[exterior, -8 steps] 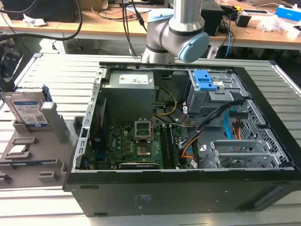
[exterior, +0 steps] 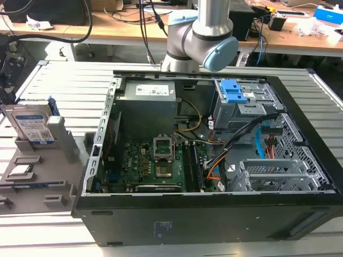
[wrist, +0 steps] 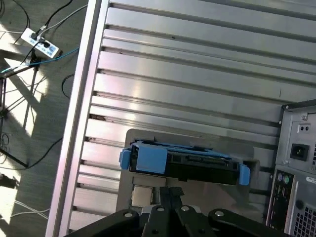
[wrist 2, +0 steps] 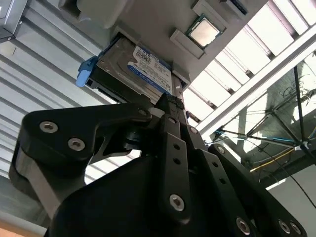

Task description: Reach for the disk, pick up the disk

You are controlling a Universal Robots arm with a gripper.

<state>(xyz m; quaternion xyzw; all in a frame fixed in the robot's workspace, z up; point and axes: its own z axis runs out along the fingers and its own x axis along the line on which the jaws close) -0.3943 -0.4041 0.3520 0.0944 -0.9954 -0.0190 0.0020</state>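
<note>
Disk [exterior: 32, 126] with white-and-blue printed label stands in grey holder [exterior: 63, 140]; tool [wrist 2: 165, 99] pressed together, empty, nearby.

A: What do we have just ahead of our gripper [wrist 2: 167, 101]?
B: The disk [wrist 2: 143, 66], label showing, blue frame [wrist 2: 85, 74] at one edge, seated in a grey holder [wrist 2: 148, 24] beside a square chip [wrist 2: 204, 31].

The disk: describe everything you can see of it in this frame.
The disk is a flat silver metal drive with a white-and-blue label and a blue plastic edge frame. It stands on edge in a slot of the grey holder on the exterior view's left, outside the computer case. The gripper is close to its top edge.
</note>
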